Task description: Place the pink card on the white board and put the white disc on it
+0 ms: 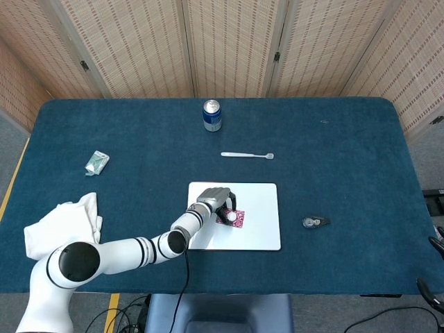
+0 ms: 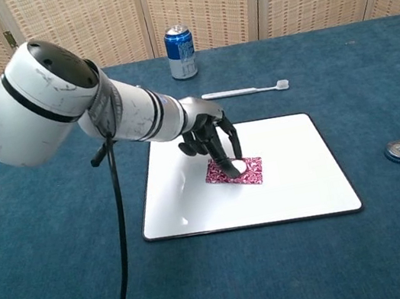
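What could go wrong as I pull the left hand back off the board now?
The left hand hangs low over the pink card, fingertips right beside the white disc. A trailing finger could drag the disc off the card, or shift the card on the smooth white board. Whether the fingers are clear of the disc cannot be told, so lifting straight up before retracting seems safest.
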### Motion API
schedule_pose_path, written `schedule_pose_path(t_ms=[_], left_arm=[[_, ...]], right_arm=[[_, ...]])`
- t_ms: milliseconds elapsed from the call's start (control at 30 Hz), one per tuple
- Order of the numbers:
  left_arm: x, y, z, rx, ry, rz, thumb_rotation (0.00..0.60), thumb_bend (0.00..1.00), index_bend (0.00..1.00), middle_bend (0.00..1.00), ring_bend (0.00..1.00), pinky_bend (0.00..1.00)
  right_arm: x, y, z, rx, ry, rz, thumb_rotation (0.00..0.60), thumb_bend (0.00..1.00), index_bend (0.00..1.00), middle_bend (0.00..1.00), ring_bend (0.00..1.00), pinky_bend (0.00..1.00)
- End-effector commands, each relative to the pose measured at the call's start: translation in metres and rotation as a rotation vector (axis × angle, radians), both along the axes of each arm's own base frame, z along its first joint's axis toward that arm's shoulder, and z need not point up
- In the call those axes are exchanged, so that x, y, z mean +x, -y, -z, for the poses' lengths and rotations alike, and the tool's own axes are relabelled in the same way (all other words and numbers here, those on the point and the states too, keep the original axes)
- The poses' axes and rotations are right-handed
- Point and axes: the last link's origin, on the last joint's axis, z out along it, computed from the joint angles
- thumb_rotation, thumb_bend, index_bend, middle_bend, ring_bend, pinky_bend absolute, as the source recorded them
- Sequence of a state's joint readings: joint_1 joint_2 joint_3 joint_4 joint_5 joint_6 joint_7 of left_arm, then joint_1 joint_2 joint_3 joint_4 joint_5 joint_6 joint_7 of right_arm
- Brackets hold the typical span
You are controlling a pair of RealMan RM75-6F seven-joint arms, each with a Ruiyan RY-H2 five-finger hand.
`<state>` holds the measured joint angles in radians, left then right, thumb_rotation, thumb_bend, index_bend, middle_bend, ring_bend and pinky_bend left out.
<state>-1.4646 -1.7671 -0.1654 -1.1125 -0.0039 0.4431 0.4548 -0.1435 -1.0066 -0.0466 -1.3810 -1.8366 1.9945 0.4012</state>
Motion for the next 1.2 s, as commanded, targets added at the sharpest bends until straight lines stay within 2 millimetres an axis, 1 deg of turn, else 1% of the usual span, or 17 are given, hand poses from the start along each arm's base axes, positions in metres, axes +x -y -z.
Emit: schedule_pose_path(t_ms=[33, 167, 267, 400, 500, 567, 667, 733, 800, 833, 867, 900, 967, 1000, 1067, 1133, 1200], left_arm=[[0.000, 0.001, -0.003, -0.004, 0.006, -0.007, 0.600, 0.26, 0.43, 1.00, 1.00, 1.00], [0.004, 0.004, -0.013, 0.006, 0.022, 0.003, 0.600, 0.26, 0.43, 1.00, 1.00, 1.00], [0.013, 0.012, -0.030, 0.018, 0.046, 0.032, 0.600, 0.26, 0.42, 1.00, 1.00, 1.00], [0.029, 0.032, -0.064, 0.046, 0.107, 0.087, 0.600, 0.26, 0.40, 1.00, 1.00, 1.00], [0.034, 0.046, -0.087, 0.072, 0.138, 0.122, 0.600, 0.26, 0.39, 1.00, 0.98, 1.00], [0.034, 0.056, -0.104, 0.100, 0.147, 0.142, 0.600, 0.26, 0.38, 1.00, 0.97, 1.00], [0.027, 0.067, -0.126, 0.122, 0.141, 0.139, 0.600, 0.26, 0.35, 1.00, 0.93, 1.00], [0.014, 0.073, -0.140, 0.124, 0.117, 0.119, 0.600, 0.26, 0.32, 0.98, 0.86, 1.00], [-0.005, 0.076, -0.152, 0.135, 0.075, 0.101, 0.600, 0.26, 0.26, 0.89, 0.76, 1.00], [-0.015, 0.078, -0.158, 0.146, 0.058, 0.095, 0.600, 0.26, 0.24, 0.85, 0.74, 0.99], [-0.025, 0.079, -0.164, 0.159, 0.048, 0.089, 0.600, 0.26, 0.20, 0.79, 0.69, 0.96], [-0.038, 0.083, -0.171, 0.177, 0.042, 0.082, 0.600, 0.26, 0.17, 0.70, 0.62, 0.89], [-0.058, 0.091, -0.182, 0.205, 0.031, 0.087, 0.600, 0.26, 0.13, 0.58, 0.51, 0.81], [-0.073, 0.097, -0.190, 0.235, 0.012, 0.102, 0.600, 0.26, 0.11, 0.51, 0.46, 0.78], [-0.100, 0.108, -0.198, 0.284, -0.053, 0.134, 0.600, 0.26, 0.09, 0.44, 0.41, 0.77], [-0.128, 0.124, -0.203, 0.325, -0.116, 0.162, 0.599, 0.26, 0.06, 0.37, 0.37, 0.75], [-0.153, 0.139, -0.210, 0.388, -0.145, 0.193, 0.598, 0.26, 0.03, 0.28, 0.30, 0.69]], right_arm=[[0.000, 0.000, 0.000, 0.003, -0.002, 0.000, 0.600, 0.32, 0.00, 0.00, 0.00, 0.00], [0.001, 0.000, 0.002, 0.009, -0.008, -0.007, 0.600, 0.32, 0.00, 0.00, 0.00, 0.00], [0.001, 0.000, 0.003, 0.018, -0.012, -0.011, 0.600, 0.32, 0.00, 0.00, 0.00, 0.00], [0.003, 0.000, 0.006, 0.030, -0.020, -0.022, 0.600, 0.32, 0.00, 0.00, 0.00, 0.00], [0.005, -0.002, 0.008, 0.034, -0.027, -0.031, 0.600, 0.32, 0.00, 0.00, 0.00, 0.00], [0.006, -0.003, 0.010, 0.037, -0.034, -0.038, 0.600, 0.32, 0.00, 0.00, 0.00, 0.00], [0.007, -0.005, 0.013, 0.044, -0.045, -0.045, 0.600, 0.32, 0.00, 0.00, 0.00, 0.00], [0.008, -0.005, 0.015, 0.050, -0.053, -0.049, 0.600, 0.32, 0.00, 0.00, 0.00, 0.00], [0.009, -0.005, 0.017, 0.056, -0.059, -0.050, 0.600, 0.32, 0.00, 0.00, 0.00, 0.00], [0.009, -0.005, 0.018, 0.060, -0.063, -0.049, 0.600, 0.32, 0.00, 0.00, 0.00, 0.00], [0.009, -0.005, 0.019, 0.063, -0.066, -0.047, 0.600, 0.32, 0.00, 0.00, 0.00, 0.00], [0.009, -0.003, 0.020, 0.069, -0.071, -0.044, 0.600, 0.32, 0.00, 0.00, 0.00, 0.00], [0.009, -0.002, 0.022, 0.075, -0.077, -0.039, 0.600, 0.32, 0.00, 0.00, 0.00, 0.00], [0.009, -0.002, 0.023, 0.080, -0.083, -0.037, 0.600, 0.32, 0.00, 0.00, 0.00, 0.00], [0.009, 0.001, 0.026, 0.088, -0.095, -0.026, 0.600, 0.32, 0.00, 0.00, 0.00, 0.00], [0.008, 0.007, 0.030, 0.098, -0.106, -0.001, 0.600, 0.32, 0.00, 0.00, 0.00, 0.00], [0.008, 0.013, 0.034, 0.101, -0.116, 0.026, 0.600, 0.32, 0.00, 0.00, 0.00, 0.00]])
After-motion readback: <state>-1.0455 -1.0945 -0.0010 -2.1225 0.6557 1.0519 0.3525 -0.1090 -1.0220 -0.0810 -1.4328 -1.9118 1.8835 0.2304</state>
